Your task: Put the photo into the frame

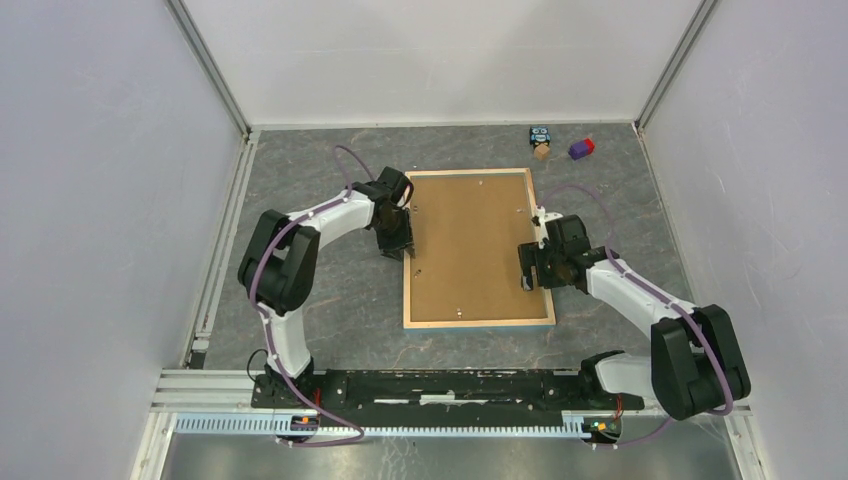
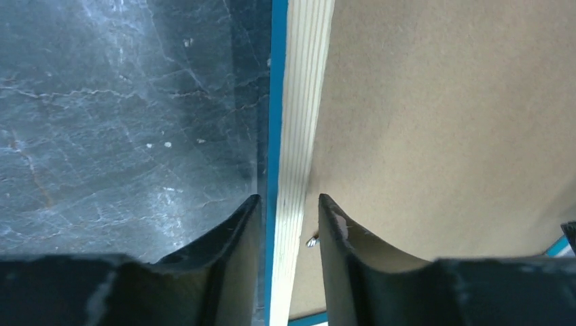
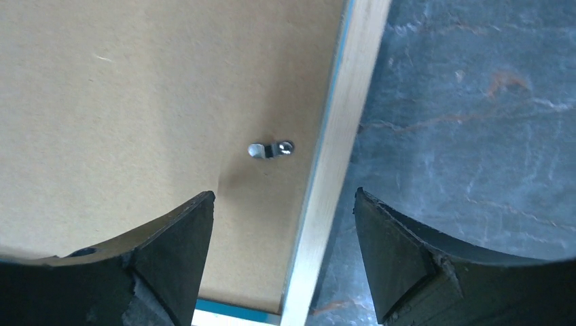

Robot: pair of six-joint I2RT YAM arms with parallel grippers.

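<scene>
Pale wood frame (image 1: 478,323), back up, on grey bench (image 1: 345,300); left tool (image 2: 289,198) straddles its 9 o'clock border, grip unclear; right tool (image 3: 284,192) spread astride 3 o'clock border

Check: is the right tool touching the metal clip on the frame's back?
Apart. The right wrist view shows the metal clip lying ahead of the right tool, with bare backing board between them.

Frame (image 2: 299,102) back: pale bare wood, fine straight grain, matt; outer edge painted blue, smooth satin. Backing board (image 2: 441,102): brown hardboard, matt, faintly fibrous. Turn clip (image 3: 270,149): bright shiny metal. Counter (image 2: 122,102): dark grey marble-look surface, pale veins, slight sheen. Fingers (image 3: 176,238): black plastic, matt, edges a bit scuffed.
</scene>
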